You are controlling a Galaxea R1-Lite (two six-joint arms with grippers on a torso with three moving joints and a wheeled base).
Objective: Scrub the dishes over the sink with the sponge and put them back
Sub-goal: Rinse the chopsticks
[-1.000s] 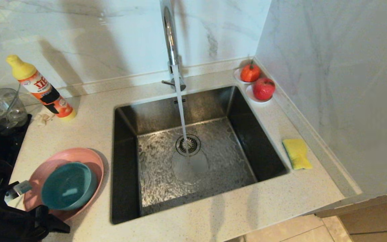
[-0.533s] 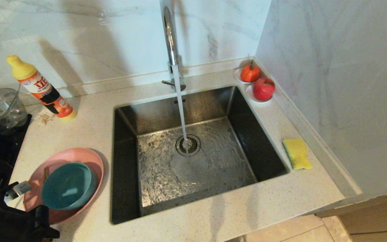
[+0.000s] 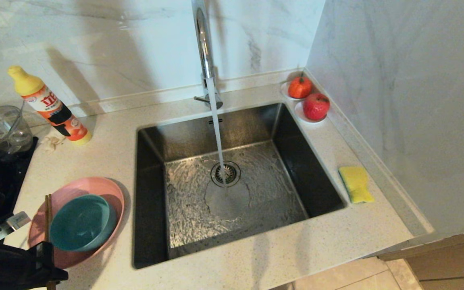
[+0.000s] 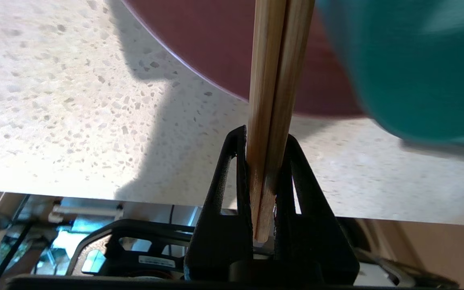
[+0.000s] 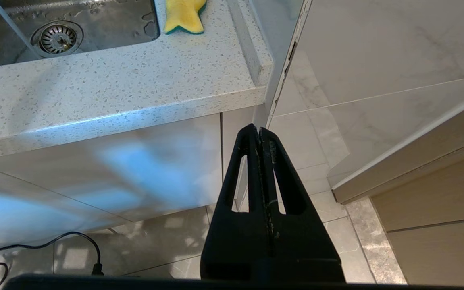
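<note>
Wooden chopsticks are sitting pinched between the two black fingers of the left gripper, whose jaws are closing down to a narrow gap on the pair near one end, at the front left corner of the counter. From there the sticks are reaching across the rim of the pink plate, beside the teal bowl that is resting inside it. Both dishes are standing on the counter to the left of the sink; neither is being held over the basin. Water is running from the faucet straight onto the drain, so the basin is looking ready for washing. The yellow sponge is lying on the counter to the right of the sink, well apart from either claw, and looks untouched. The right gripper is hanging below the counter edge over the floor tiles, fingers pressing together with nothing between them. Judging by this, the job is only beginning: the chopsticks are gripped, but every scrubbing step and every return to the counter is waiting to be done.
</note>
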